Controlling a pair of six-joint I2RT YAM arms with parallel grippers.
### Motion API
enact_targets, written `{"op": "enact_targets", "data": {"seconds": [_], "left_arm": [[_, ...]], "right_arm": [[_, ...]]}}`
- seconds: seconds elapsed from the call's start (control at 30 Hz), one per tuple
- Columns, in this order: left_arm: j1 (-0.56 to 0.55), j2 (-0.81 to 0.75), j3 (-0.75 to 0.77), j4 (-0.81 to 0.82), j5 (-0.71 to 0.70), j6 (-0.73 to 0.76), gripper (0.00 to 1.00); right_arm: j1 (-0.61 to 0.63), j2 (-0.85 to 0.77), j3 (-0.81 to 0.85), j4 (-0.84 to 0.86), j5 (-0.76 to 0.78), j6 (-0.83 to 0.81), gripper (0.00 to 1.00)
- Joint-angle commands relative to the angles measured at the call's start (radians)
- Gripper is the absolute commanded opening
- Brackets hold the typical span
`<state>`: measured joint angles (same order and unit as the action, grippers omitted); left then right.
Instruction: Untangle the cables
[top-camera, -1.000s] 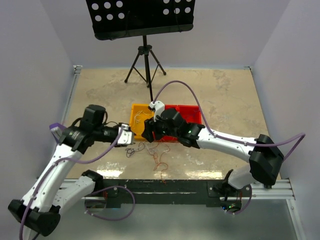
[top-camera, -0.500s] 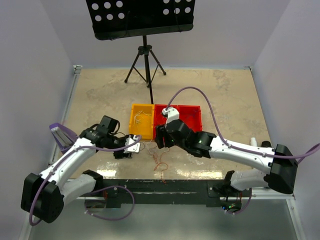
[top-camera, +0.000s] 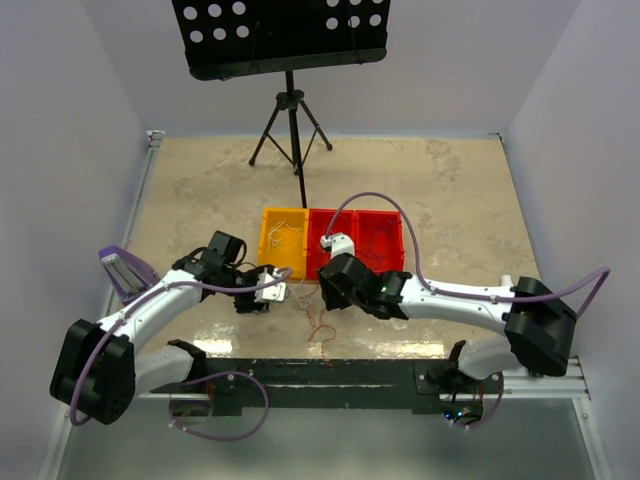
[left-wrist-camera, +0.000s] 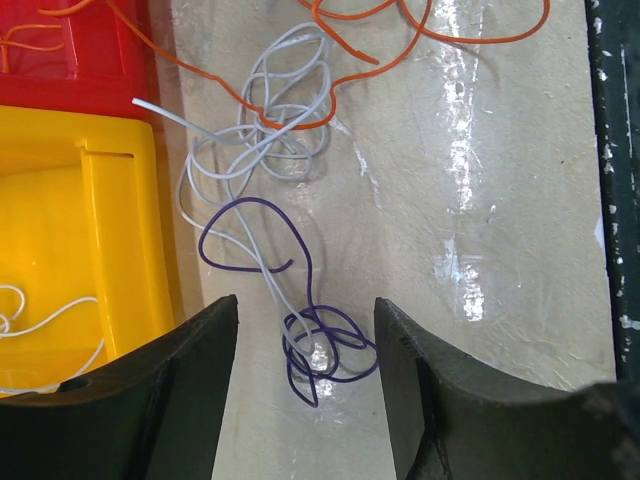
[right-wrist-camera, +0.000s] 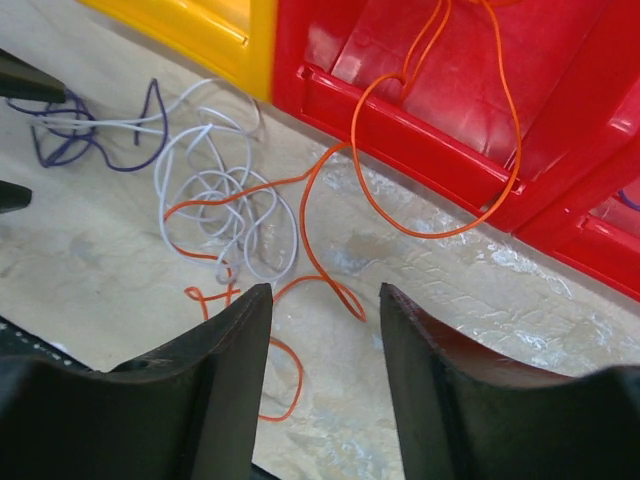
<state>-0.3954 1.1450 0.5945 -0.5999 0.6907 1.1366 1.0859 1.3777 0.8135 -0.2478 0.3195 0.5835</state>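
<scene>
Left wrist view: cables (left-wrist-camera: 320, 345) lie between the spread left fingers (left-wrist-camera: 150, 400).

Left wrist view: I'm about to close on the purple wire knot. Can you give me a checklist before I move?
1. Left end effector open, nothing clamped: ok.
2. Thin purple wire knot centred between its jaws: ok.
3. Purple wire free of the thin white wire: not ok, a white strand runs into the knot.
4. Right end effector open above the thin orange wire: ok.
5. Orange wire clear of the red plastic bin: not ok, it loops over the wall.
6. Jaw height above the beige marbled tabletop: cannot tell.
</scene>
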Motion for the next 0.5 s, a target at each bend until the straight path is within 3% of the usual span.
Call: {"op": "enact_targets", "data": {"seconds": [0.0,0.3,0.47], "left_arm": [[-0.007,0.01,-0.015,0.074,0.024,0.0,0.61],[-0.019,0.05,-0.042,0.127,0.04,-0.006,0.6],[-0.029,0.071,-0.071,0.175,0.033,0.011,0.54]], "right_arm": [[0.002,0.032,0.012,0.059,0.0,0.006,0.46],[0.002,-0.006,0.068,0.021,0.009,0.022,0.0],[0.006,-0.187,0.151,-0.071,-0.017,0.022,0.0]]}}
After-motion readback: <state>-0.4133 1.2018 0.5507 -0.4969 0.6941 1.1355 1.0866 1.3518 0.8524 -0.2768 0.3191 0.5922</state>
